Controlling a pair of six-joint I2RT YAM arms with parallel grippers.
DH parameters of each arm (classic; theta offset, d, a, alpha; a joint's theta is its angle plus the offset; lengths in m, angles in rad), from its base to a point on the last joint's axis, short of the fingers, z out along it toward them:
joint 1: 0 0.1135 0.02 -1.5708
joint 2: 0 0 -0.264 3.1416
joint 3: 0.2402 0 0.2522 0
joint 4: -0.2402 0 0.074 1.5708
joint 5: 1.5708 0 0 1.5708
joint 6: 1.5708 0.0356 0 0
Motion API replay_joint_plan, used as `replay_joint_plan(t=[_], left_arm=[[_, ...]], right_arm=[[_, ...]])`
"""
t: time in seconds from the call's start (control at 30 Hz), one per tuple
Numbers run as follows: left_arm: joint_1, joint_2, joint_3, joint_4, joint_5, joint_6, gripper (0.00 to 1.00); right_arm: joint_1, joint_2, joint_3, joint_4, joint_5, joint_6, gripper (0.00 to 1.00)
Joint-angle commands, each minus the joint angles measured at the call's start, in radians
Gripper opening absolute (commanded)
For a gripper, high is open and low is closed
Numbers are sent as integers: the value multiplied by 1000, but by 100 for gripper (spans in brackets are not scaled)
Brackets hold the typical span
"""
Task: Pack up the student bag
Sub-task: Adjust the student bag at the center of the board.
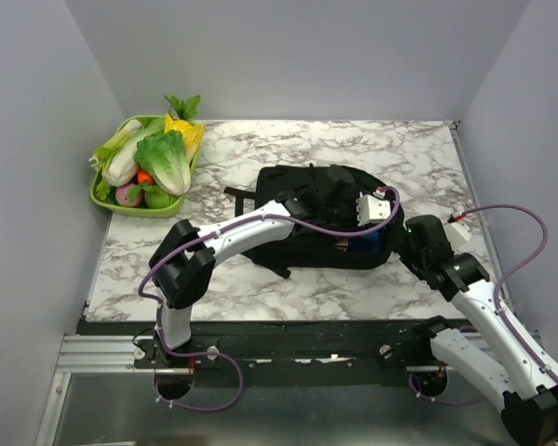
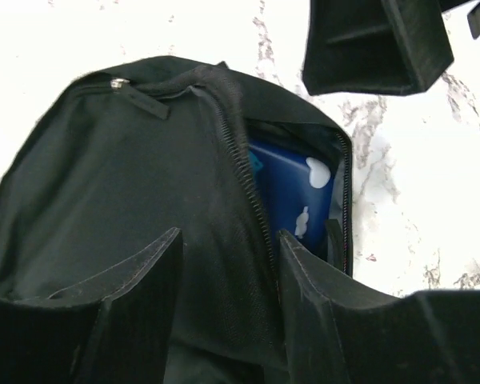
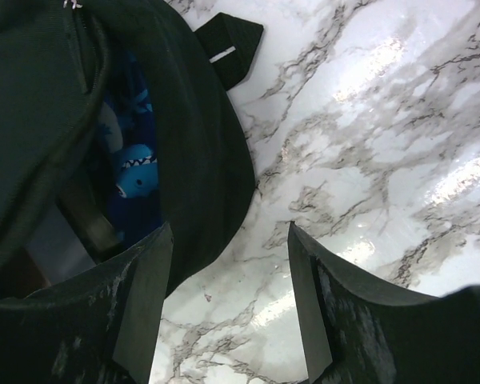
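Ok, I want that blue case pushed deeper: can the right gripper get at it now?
Probably yes: the student bag gapes toward the right gripper, the blue case shows inside, and only the bag's rim sits between them.

Even bright light, soft shadows, glare streaks on the table (image 3: 368,88) in the right wrist view, student bag (image 3: 200,144) interior dim

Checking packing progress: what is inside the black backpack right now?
Through the open zipper of the backpack, a blue case with white and shark-like patterns shows inside. A grey flat item and part of a brownish one show beside it; black fabric covers the rest of the interior, so anything else in there cannot be seen.
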Motion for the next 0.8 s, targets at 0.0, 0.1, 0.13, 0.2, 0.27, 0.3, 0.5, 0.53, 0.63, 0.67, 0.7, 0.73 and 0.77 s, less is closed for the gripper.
replay_joint_plan(t=[0.0, 0.1, 0.13, 0.2, 0.27, 0.3, 0.5, 0.53, 0.63, 0.67, 0.7, 0.73, 0.77], left_arm=[[23, -89, 58, -48, -76, -48, 51], [23, -127, 26, -45, -159, -36, 44], [21, -148, 13, -45, -176, -33, 43], [17, -170, -30, -53, -229, -8, 38], [3, -211, -71, -57, -272, 15, 38], [-2, -224, -80, -59, -324, 21, 37], [-23, -300, -96, -111, -371, 115, 37], [-25, -308, -97, -117, -380, 121, 37], [-28, -311, -103, -129, -382, 124, 36], [-31, -308, -105, -131, -383, 122, 36], [-39, -308, -102, -139, -382, 118, 36], [-43, -299, -94, -145, -380, 98, 36], [-51, -296, -70, -154, -377, 89, 36]], right_arm=[[-4, -4, -10, 80, -23, -28, 68], [-6, 32, 16, 117, -33, -39, 68], [-7, 45, 24, 129, -40, -43, 68], [-12, 77, 39, 169, -60, -48, 69], [-21, 129, 50, 193, -75, -45, 69], [-24, 141, 59, 218, -91, -33, 69], [-25, 182, 94, 235, -27, -60, 68], [-25, 180, 102, 233, -8, -80, 69], [-25, 189, 119, 215, 41, -144, 69], [-25, 201, 125, 210, 46, -151, 69], [-25, 226, 125, 207, 49, -155, 69], [-27, 246, 125, 207, 43, -151, 68], [-27, 260, 125, 207, 33, -141, 68]])
